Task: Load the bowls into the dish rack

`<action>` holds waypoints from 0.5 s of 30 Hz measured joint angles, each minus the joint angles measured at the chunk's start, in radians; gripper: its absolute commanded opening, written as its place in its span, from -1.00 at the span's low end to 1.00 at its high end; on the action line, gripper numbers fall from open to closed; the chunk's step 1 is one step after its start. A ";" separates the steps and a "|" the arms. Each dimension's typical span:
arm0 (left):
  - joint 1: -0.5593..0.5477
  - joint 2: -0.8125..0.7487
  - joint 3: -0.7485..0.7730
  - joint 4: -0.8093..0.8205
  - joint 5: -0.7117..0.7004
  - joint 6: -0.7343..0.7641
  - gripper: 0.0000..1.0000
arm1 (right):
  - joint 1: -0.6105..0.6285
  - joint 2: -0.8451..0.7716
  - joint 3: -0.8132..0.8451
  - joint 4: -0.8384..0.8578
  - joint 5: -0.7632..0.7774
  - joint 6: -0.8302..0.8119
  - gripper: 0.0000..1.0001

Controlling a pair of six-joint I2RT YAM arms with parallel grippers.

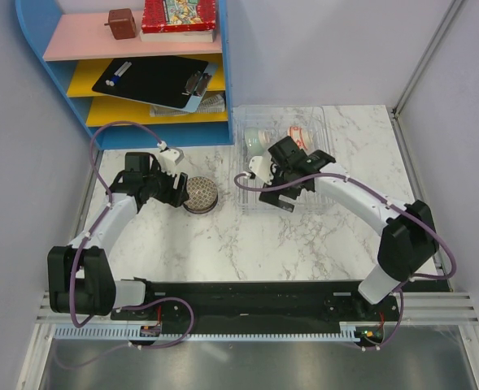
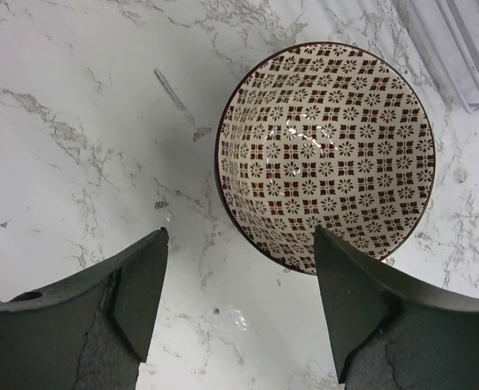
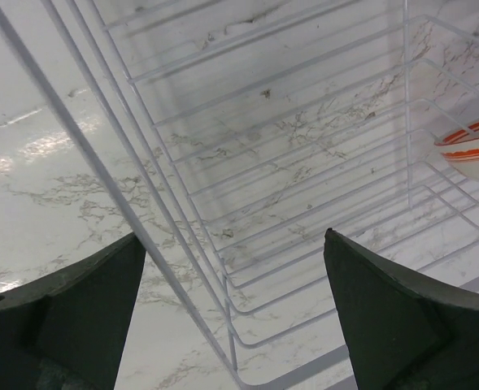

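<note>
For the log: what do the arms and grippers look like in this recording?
The left arm and right arm have white tubular links with bulky black joints. A purple cable loops loosely along each. The left gripper and right gripper carry broad, matte dark-grey fingers that taper to blunt tips.
</note>
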 measured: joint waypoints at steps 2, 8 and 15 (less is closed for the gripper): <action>0.000 0.000 0.000 0.000 0.000 0.000 0.58 | 0.000 -0.019 0.026 -0.019 -0.044 0.005 0.95; 0.000 0.000 0.000 0.000 0.002 0.002 0.58 | 0.001 -0.192 0.045 -0.018 -0.122 0.051 0.95; 0.000 0.005 0.003 0.001 0.004 0.010 0.58 | -0.060 -0.481 -0.106 0.201 0.096 0.149 0.95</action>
